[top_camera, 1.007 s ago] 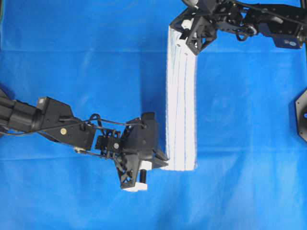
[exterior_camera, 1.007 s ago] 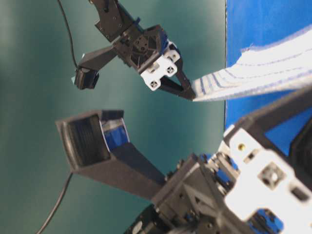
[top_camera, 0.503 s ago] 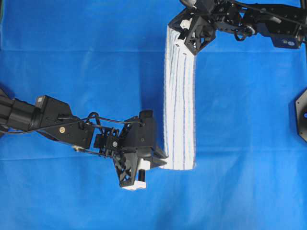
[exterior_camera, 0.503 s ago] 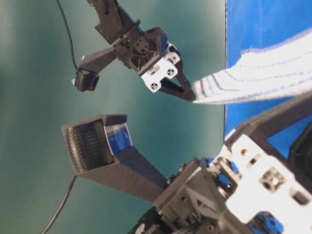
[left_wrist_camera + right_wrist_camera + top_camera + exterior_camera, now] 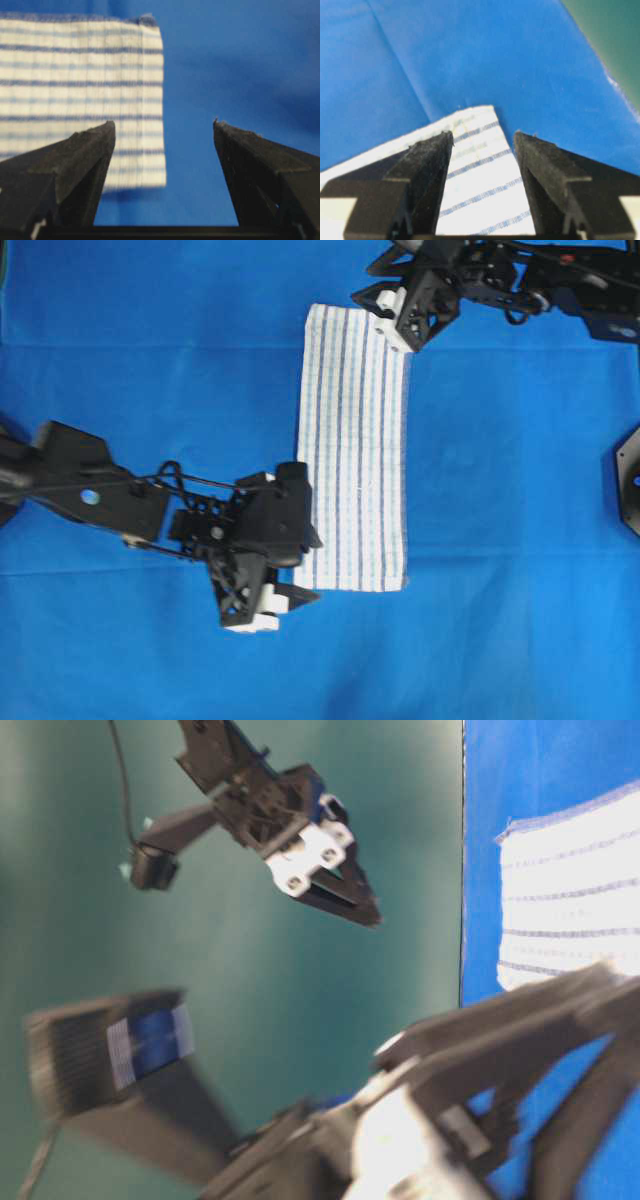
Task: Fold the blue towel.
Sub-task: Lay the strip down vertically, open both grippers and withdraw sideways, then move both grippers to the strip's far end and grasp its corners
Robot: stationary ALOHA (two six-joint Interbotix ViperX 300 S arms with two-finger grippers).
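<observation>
The blue towel [image 5: 355,450], white with thin blue stripes, lies flat as a long rectangle on the blue table cover. My left gripper [image 5: 312,567] hovers at its near left corner, open, holding nothing. In the left wrist view the towel [image 5: 80,75] corner shows between the spread fingers of that gripper [image 5: 164,122]. My right gripper [image 5: 403,335] stands open over the far right corner. In the right wrist view the towel [image 5: 480,190] lies below and between the parted fingers of the right gripper [image 5: 483,134], untouched. The table-level view is partly blurred: the nearer gripper [image 5: 360,905].
The solid-blue table cover [image 5: 150,370] spreads under everything, with a crease [image 5: 395,55] in it near the far corner. A black mount [image 5: 628,490] sits at the right edge. Beyond the cover's edge is a green surface [image 5: 250,1000].
Both grippers have opened and let go of the towel. The towel, held up as a narrow strip before, now lies flat and wider, spread to the left. The left arm has drawn back leftward.
</observation>
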